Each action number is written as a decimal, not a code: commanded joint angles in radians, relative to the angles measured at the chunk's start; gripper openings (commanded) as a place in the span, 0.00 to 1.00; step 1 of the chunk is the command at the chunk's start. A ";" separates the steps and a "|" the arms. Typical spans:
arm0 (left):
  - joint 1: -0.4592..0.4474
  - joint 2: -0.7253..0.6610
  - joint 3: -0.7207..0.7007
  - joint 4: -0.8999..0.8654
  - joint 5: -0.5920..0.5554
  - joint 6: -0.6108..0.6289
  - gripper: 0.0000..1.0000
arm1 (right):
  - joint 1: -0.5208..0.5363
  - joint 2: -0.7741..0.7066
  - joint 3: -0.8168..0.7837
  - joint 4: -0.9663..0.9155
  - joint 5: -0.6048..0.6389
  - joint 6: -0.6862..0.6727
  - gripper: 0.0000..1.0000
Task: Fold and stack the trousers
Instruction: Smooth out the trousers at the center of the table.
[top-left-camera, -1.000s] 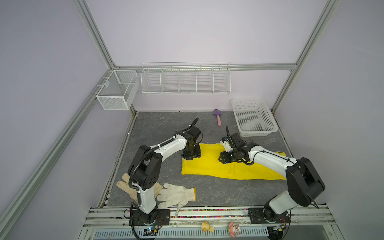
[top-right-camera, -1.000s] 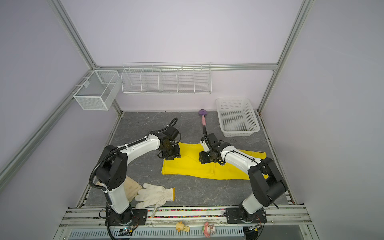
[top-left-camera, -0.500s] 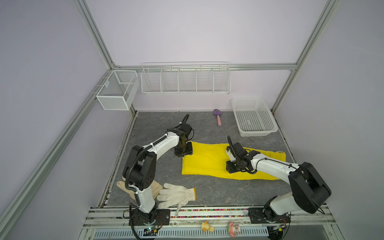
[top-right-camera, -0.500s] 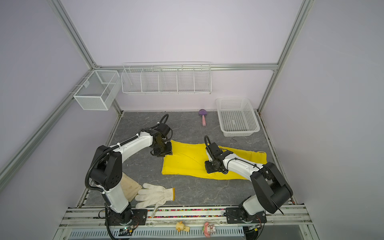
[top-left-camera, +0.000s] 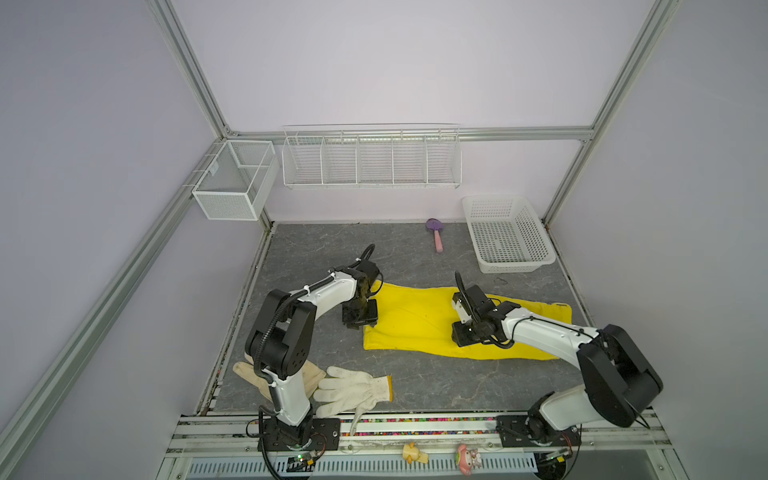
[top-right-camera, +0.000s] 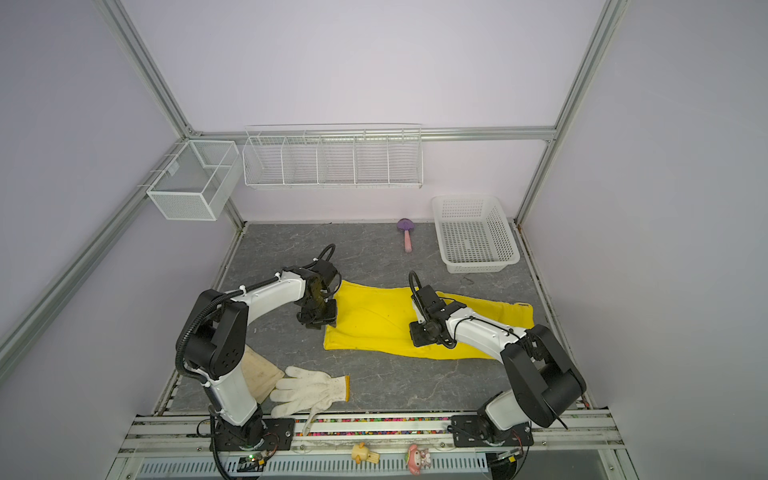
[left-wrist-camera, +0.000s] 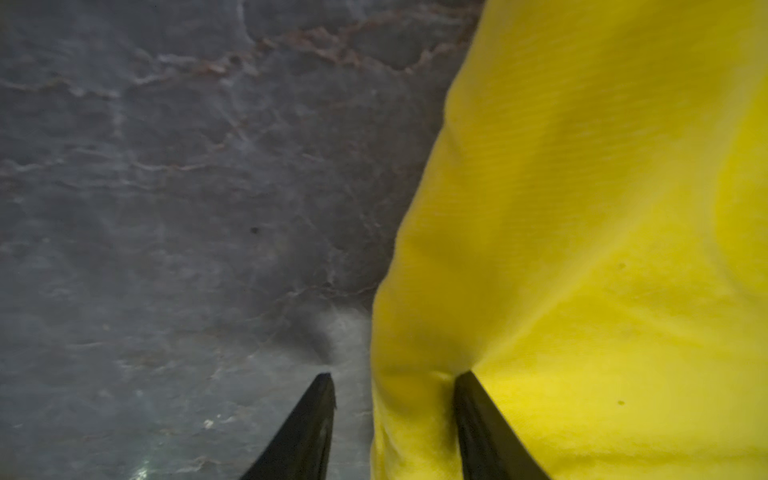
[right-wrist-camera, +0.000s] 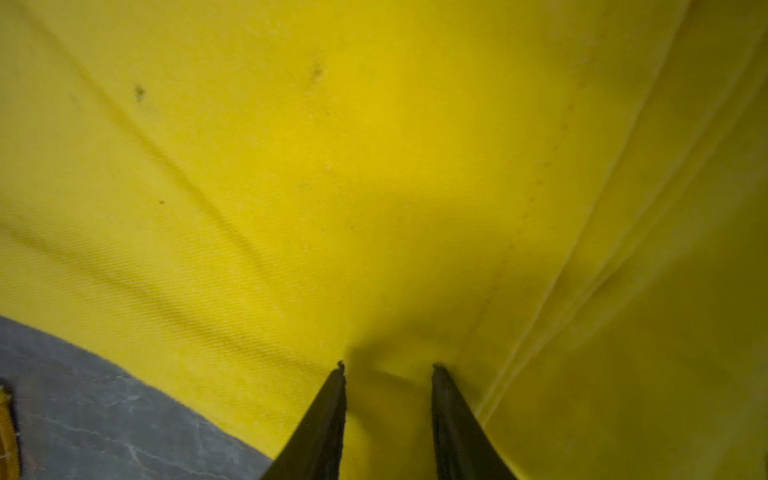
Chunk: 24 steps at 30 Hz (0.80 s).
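The trousers (top-left-camera: 415, 324) lie flat on the grey table (top-left-camera: 415, 249), mid-table between the two arms, well apart from the white basket (top-left-camera: 536, 232) and the knitted glove (top-left-camera: 353, 388).

Risk 1: The left gripper (left-wrist-camera: 395, 374) straddles the cloth's end edge. Its fingers stand apart, one fingertip (left-wrist-camera: 320, 399) on bare table, the second on cloth, with only a narrow strip of edge between them. If I close here, I judge the bite may be too shallow and slip off on lifting.

Risk 2: The right gripper (right-wrist-camera: 388, 365) presses into mid-cloth near the near long edge, fingers apart with a small pucker between them, nothing clamped. Closing could pinch the top layer alone; the layers would then separate and the fold would skew.

Risk 3: Unequal lift by the two arms would drag and wrinkle the cloth.

Orientation: The long axis runs across the table from the left arm's side toward the right-hand wall, slanting slightly. The broader end lies at the left gripper. I cannot confirm which end is the waist.
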 joint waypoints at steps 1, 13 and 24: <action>-0.001 -0.002 -0.001 -0.097 -0.074 0.045 0.48 | 0.005 0.008 -0.035 -0.064 0.008 0.020 0.38; -0.017 -0.137 -0.140 -0.014 0.173 -0.060 0.43 | -0.021 -0.035 0.047 -0.045 -0.056 0.052 0.39; -0.016 -0.094 -0.183 -0.020 0.139 -0.026 0.33 | -0.120 0.096 0.245 0.026 -0.067 0.012 0.35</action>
